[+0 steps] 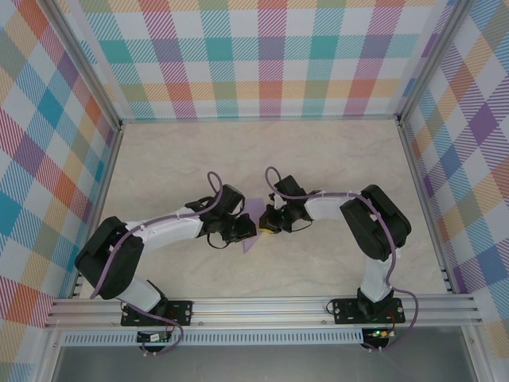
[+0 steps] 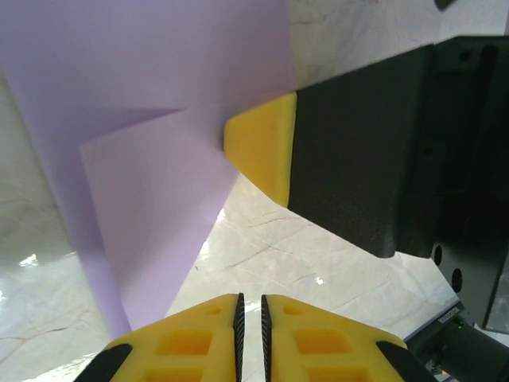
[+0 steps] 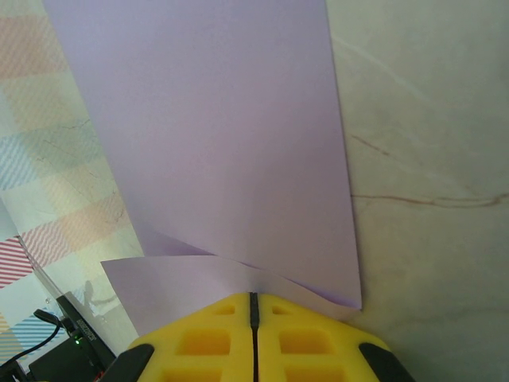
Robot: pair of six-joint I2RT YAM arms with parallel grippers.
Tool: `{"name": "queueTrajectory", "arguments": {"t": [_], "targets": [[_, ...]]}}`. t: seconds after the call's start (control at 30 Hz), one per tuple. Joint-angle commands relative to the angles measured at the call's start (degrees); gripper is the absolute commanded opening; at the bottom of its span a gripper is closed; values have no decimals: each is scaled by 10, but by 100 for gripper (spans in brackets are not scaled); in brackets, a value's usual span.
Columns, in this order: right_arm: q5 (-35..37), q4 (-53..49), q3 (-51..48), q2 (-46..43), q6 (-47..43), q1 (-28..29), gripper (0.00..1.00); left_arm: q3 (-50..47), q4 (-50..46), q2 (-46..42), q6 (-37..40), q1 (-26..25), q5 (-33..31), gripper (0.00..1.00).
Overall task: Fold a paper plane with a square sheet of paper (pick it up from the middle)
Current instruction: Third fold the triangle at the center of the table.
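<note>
Sheet of paper (image 1: 251,226): lavender, partly folded, lying on the surface (image 1: 318,159) in the gap between the two tool heads, about mid-surface.

Right wrist view: sheet (image 3: 223,143) is seen straight ahead of the right tool (image 3: 253,296). One long flat panel runs away from the fingertips. A second, lower layer curls out to the left of the fingertips. The bottom edge of the sheet enters the seam between the two yellow fingers. Right tool is noted as pressed together, pinching the sheet at that edge. Surface (image 3: 429,159) is seen to the right of the tool, beyond the paper.

Left wrist view: sheet (image 2: 159,119) is seen ahead and to the left of the left tool (image 2: 250,302), with a diagonal fold and an overlapping flap tapering down to a point just beside the left finger. A yellow fingertip of the right tool (image 2: 259,148) is seen touching the sheet's right edge, ahead of the left tool. Left tool fingers are noted as parted by a narrow slit. No paper is seen in that slit. Contact between the left tool and the sheet cannot be told. Surface (image 2: 302,255) is seen beneath.

Top view: left tool (image 1: 239,231) is recorded just left of the sheet and right tool (image 1: 268,225) just right of it, facing each other. Plaid walls (image 1: 270,56) enclose the surface.
</note>
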Motion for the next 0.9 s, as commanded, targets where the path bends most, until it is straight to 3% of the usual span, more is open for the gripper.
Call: {"name": "queueTrajectory", "arguments": {"t": [0.0, 0.87], "targets": [[46, -32, -20, 22, 6, 4, 6, -5, 26, 18, -24, -16, 7, 16], [49, -48, -21, 25, 1, 4, 6, 4, -59, 66, 15, -18, -57, 14]]}}
